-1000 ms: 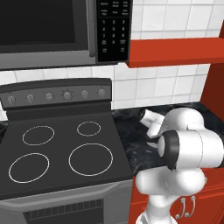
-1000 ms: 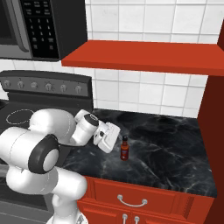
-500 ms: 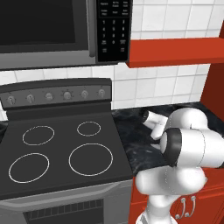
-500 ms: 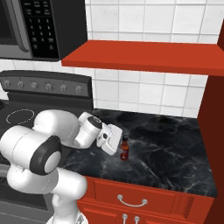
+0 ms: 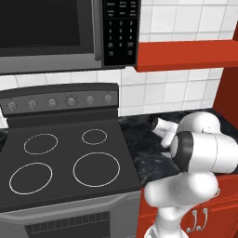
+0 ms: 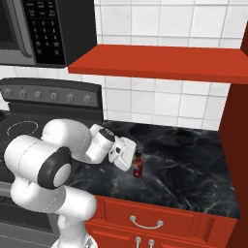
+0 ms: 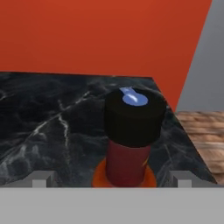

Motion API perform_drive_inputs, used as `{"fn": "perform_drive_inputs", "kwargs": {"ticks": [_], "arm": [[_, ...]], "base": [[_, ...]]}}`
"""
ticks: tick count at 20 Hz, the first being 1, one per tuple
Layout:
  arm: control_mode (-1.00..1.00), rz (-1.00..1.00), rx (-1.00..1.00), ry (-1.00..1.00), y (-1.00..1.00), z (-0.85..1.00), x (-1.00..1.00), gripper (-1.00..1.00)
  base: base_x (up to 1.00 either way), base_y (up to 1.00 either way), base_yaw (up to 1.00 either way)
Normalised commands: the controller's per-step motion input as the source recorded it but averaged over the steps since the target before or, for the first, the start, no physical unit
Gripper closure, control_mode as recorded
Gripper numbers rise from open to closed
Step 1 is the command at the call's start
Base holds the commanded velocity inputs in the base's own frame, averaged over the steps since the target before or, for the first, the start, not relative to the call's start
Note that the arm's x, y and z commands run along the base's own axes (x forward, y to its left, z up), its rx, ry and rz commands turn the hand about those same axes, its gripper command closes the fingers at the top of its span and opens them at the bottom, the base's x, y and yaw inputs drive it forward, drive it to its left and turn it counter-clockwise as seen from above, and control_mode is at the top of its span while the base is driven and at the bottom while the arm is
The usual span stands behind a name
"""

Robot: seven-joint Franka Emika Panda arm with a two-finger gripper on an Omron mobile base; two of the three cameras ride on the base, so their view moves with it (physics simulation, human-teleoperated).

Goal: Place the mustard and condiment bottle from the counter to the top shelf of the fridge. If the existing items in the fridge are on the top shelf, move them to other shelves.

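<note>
- Right base view: the red bottle (image 6: 138, 164) stands upright on the black marble table (image 6: 193, 169), a little right of the frame's middle and near the table's front edge.
- The hand (image 6: 127, 156) sits just left of the bottle, tilted, at about the level of its neck; from here I cannot tell whether it touches the bottle.
- Hand view: the bottle (image 7: 131, 140) rises in the lower middle of the frame, black cap (image 7: 134, 114) up, between the two grey fingertips (image 7: 40, 179) at the bottom left and bottom right.
- The fingertips stand spread wide, each well clear of the bottle's sides, so nothing is pinched.
- Behind the bottle the veined marble runs up to a red wall (image 7: 100, 35) across the top of the frame; a grey surface shows at the upper right.
- Left base view: the stove (image 5: 65, 158) fills the left and middle, with the microwave (image 5: 60, 32) at the upper left.
- The arm (image 5: 195, 153) bends over the table (image 5: 139, 139) at the right of that frame, and the bottle is hidden.
- A red shelf (image 6: 160, 63) crosses the upper half of the right base view, above the white tiles (image 6: 160, 101).
</note>
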Motion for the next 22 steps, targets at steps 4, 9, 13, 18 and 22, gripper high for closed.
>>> {"fn": "perform_drive_inputs", "kwargs": {"ticks": [4, 9, 13, 18, 22], "arm": [[-1.0, 0.0, 0.0, 0.0, -0.16, -0.1, 0.0, -1.0], [-1.0, 0.0, 0.0, 0.0, -0.37, -0.09, 0.0, 1.0], [-1.0, 0.0, 0.0, 0.0, -0.07, 0.0, 0.0, 1.0], [-1.0, 0.03, 0.0, -0.06, 0.04, 0.33, -0.36, 1.0], [-1.0, 0.21, 0.0, -0.28, 0.4, 1.0, -0.75, 1.0]], "base": [[0.0, 0.0, 0.0], [0.0, 0.0, 0.0], [0.0, 0.0, 0.0], [0.0, 0.0, 0.0], [0.0, 0.0, 0.0]]}}
